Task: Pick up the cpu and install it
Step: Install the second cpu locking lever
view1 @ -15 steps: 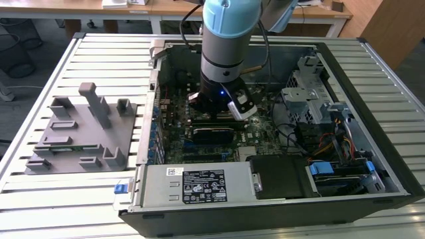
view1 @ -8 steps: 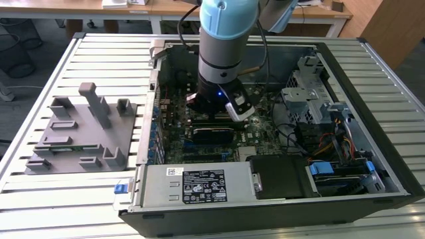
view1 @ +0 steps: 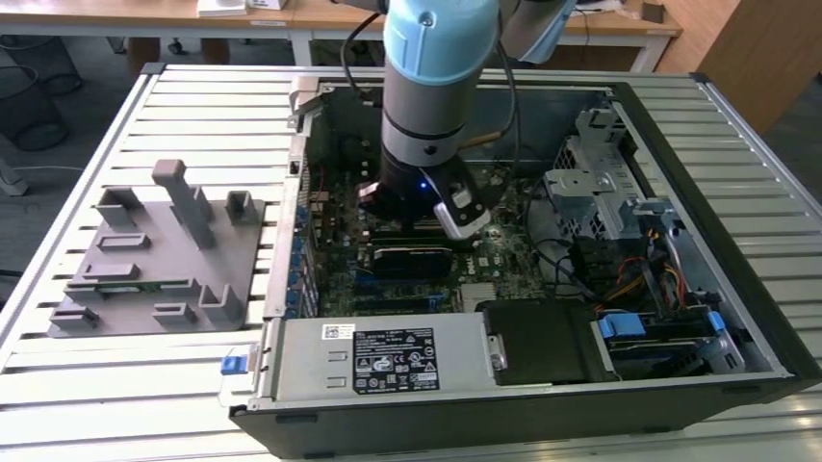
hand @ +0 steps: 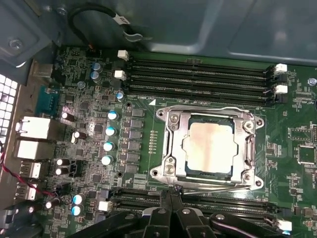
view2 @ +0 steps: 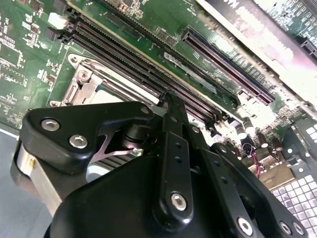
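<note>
late in the install step, judging by the layout: no picking left to do. cpu (hand: 210, 147) lying flat and square inside the metal socket frame (hand: 171, 144) on the motherboard (hand: 89, 99), silver lid showing through the frame's opening, thin wire lever (hand: 213, 185) running along the frame edge nearest the gripper. cannot tell whether that lever is fully latched.

gripper (hand: 171, 191) in the first wrist view pinched narrow, fingertips drawn together with nothing between them, hovering just beside the socket frame at the lever side, over the gap between frame and the nearer bank of memory slots (hand: 198, 201). not touching the cpu. same black linkage (view2: 171, 148) close up in the second wrist view, with a corner of the socket frame (view2: 81, 82) beyond it.

in the exterior view, arm reaching down into the middle of the open pc case (view1: 719, 192), gripper (view1: 414, 223) low over the board at frame centre. grey fixture plate (view1: 141, 279) left standing at the exterior view's left on the slatted table (view1: 77, 385), well apart from the case.

for any next move, as a judgement: small, straight motion, no sideways push on the seated chip, clearance from the memory slots and the capacitors (hand: 110, 131) close by the socket.
</note>
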Action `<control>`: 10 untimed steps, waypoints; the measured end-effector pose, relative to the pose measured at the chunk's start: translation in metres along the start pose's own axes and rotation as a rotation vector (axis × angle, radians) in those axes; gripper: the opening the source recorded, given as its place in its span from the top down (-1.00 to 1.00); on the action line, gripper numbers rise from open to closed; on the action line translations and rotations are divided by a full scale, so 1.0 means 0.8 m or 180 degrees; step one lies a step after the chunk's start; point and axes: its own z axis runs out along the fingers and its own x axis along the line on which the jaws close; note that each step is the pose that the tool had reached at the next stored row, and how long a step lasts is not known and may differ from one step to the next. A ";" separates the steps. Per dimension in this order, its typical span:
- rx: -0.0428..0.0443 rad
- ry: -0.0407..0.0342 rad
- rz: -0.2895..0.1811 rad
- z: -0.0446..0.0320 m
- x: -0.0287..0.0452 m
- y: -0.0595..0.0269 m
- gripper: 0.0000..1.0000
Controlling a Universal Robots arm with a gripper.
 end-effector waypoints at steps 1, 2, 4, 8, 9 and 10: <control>-0.0004 0.0000 0.0000 0.0002 0.0007 -0.001 0.79; -0.0008 0.0000 -0.0001 0.0006 0.0013 -0.001 0.79; -0.0017 -0.0001 -0.0001 0.0013 0.0027 -0.003 0.79; -0.0028 -0.0002 -0.0001 0.0029 0.0058 -0.004 0.79; -0.0029 -0.0002 -0.0001 0.0034 0.0061 -0.004 0.79; -0.0031 -0.0002 -0.0002 0.0041 0.0064 -0.005 0.79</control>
